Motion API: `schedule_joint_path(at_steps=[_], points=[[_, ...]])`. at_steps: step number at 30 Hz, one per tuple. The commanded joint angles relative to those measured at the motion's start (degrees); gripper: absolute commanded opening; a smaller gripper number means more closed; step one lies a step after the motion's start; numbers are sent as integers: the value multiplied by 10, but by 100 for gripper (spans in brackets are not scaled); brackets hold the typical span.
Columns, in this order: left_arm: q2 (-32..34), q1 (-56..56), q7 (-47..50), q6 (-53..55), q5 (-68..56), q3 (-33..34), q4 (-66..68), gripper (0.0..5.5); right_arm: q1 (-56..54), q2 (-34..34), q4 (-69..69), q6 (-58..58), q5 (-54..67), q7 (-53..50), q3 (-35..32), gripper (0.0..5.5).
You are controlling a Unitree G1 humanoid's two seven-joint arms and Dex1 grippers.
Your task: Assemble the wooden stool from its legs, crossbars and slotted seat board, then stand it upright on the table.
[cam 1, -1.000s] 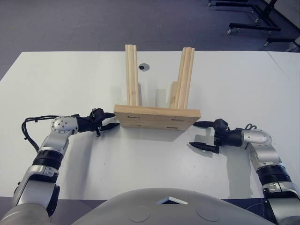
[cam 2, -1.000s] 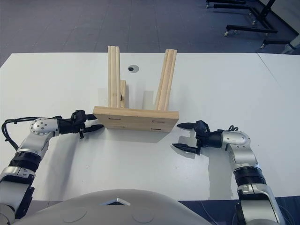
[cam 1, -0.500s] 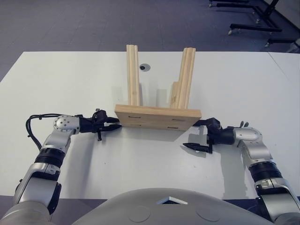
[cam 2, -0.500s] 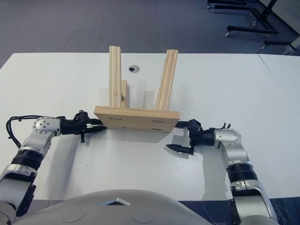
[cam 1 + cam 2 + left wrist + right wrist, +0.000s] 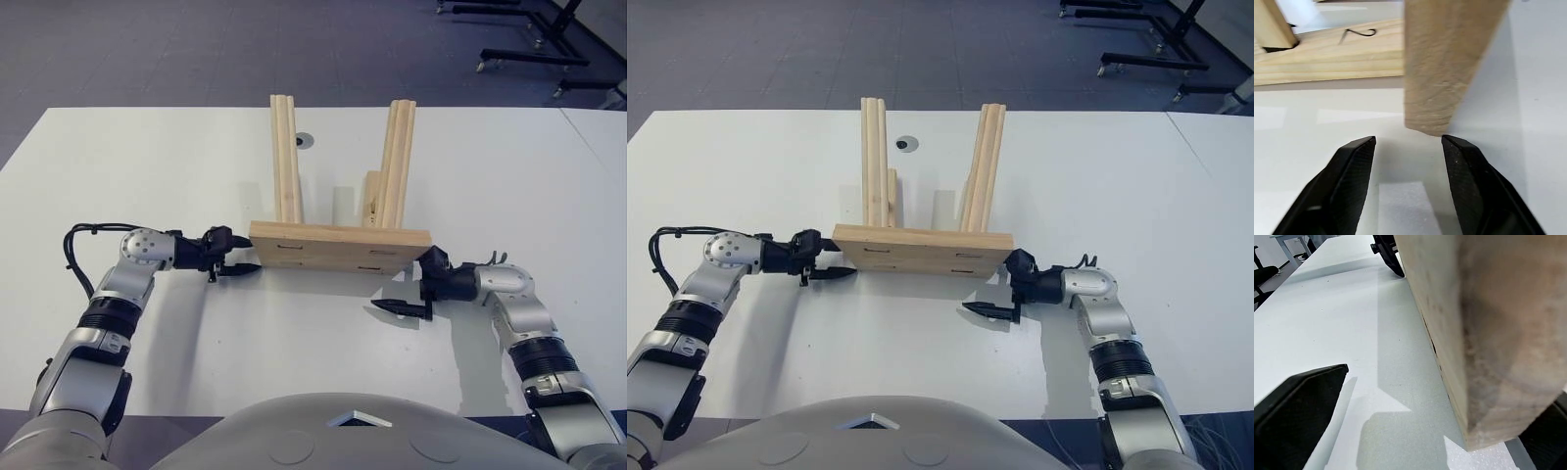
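The wooden stool lies on its side on the white table. Its slotted seat board (image 5: 338, 250) stands on edge facing me, and two pairs of legs (image 5: 286, 157) (image 5: 399, 162) point away, with a short crossbar (image 5: 372, 196) by the right pair. My left gripper (image 5: 240, 254) is open at the board's left end; in the left wrist view the board's corner (image 5: 1444, 63) sits just ahead of its fingers (image 5: 1352, 166). My right gripper (image 5: 409, 284) is open at the board's right end (image 5: 1488, 333), one finger against it and the other finger (image 5: 1298, 401) low over the table.
A small round hole (image 5: 303, 141) marks the table behind the left legs. Bare white tabletop (image 5: 147, 176) spreads on both sides and in front. Black wheeled frames (image 5: 529, 49) stand on the floor far back right.
Both grippers have closed in on the ends of the seat board, the right one moving left by more. The stool has slid slightly to the right.
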Motion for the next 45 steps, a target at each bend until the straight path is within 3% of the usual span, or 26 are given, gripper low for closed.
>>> schedule_joint_path(at_steps=[1,2,19,21,31,40,45], points=[[22,18,-20,-8,27,-16,-6,321,-10,1,6,-2,-5,-4,-2,540],[22,14,-17,-13,31,-15,-1,339,-10,4,8,-8,-4,-7,-4,540],[-23,-11,30,-19,46,-32,50,339,-15,17,11,-13,7,1,-5,540],[-26,-8,31,-17,45,-33,47,307,-13,18,10,-14,9,4,-5,540],[-26,30,40,-1,32,-31,1,159,-11,17,21,-37,13,11,-16,370],[-22,47,40,17,27,-26,-33,154,-12,14,23,-36,9,16,-19,213],[-13,54,19,40,5,-16,-63,154,-12,7,19,-30,9,21,-22,167]])
